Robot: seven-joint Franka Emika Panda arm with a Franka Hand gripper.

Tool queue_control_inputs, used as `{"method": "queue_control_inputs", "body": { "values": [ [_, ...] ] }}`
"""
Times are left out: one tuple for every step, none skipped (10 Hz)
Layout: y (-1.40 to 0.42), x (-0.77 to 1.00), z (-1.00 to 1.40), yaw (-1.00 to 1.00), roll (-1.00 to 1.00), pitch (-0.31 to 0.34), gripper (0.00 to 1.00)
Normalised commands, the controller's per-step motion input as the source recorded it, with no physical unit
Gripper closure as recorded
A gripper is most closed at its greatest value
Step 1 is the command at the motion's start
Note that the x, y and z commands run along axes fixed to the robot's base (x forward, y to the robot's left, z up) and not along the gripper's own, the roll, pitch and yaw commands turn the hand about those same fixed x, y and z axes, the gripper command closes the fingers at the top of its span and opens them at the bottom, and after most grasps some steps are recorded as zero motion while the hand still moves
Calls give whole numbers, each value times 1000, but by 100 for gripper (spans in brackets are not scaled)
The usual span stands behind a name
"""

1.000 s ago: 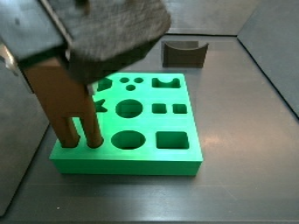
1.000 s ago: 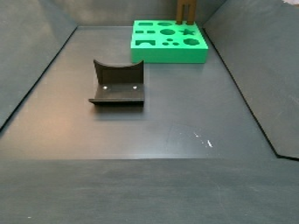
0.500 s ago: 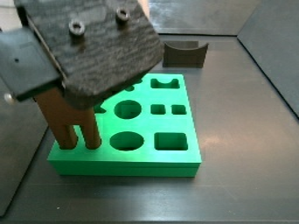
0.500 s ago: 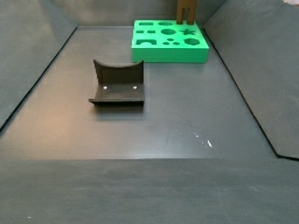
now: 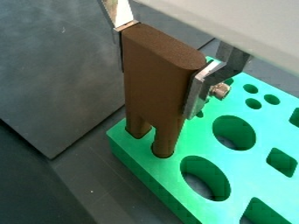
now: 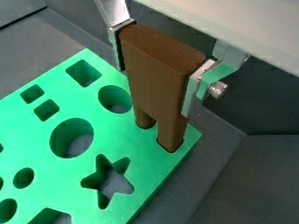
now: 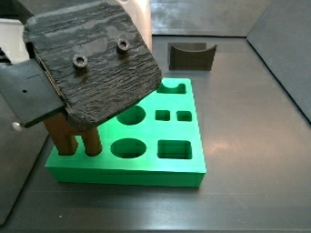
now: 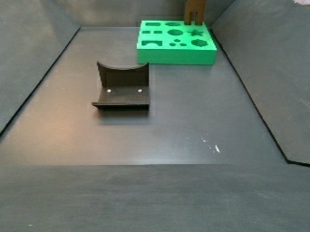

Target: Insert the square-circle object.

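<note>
Our claw (image 5: pixel 163 59) is clenched on a brown two-legged piece (image 5: pixel 158 87). The silver fingers (image 5: pixel 208 80) press its narrow edges from both flanks, as both wrist views show. The piece stands upright over a corner of the green board (image 5: pixel 247 166), and its two legs reach down into the board's top face just inside the edge. The feet are in holes in the board.

Round, square and star-shaped holes lie open in the green board (image 6: pixel 70 166) just beside the legs, and nothing fills those we can see.

In a side view a rough dark wrist block (image 7: pixel 97 59) hangs in front of the claw and hides the fingers. Only the brown legs (image 7: pixel 71 135) show beneath it, at the near left corner of the green board (image 7: pixel 122 177).

A dark curved holder sits on the desk beyond the far edge of the board, apart from it and free of the claw. A side view (image 8: pixel 121 88) shows its curved scoop plainly, with bare desk (image 8: pixel 158 136) around it and the board (image 8: pixel 176 56) well behind. There, only a sliver of the brown piece (image 8: pixel 194 9) shows at the board's far edge.
</note>
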Motion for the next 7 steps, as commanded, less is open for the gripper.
{"method": "queue_control_inputs", "body": {
  "values": [
    [0,249,-1000,0,33,-36,100],
    [0,269,-1000,0,40,-29,100],
    [0,337,-1000,17,49,-66,100],
    [0,329,-943,29,59,-110,100],
    [0,326,-931,29,59,-116,100],
    [0,277,-877,9,50,-141,100],
    [80,134,0,0,-47,116,100]
  ]
}}
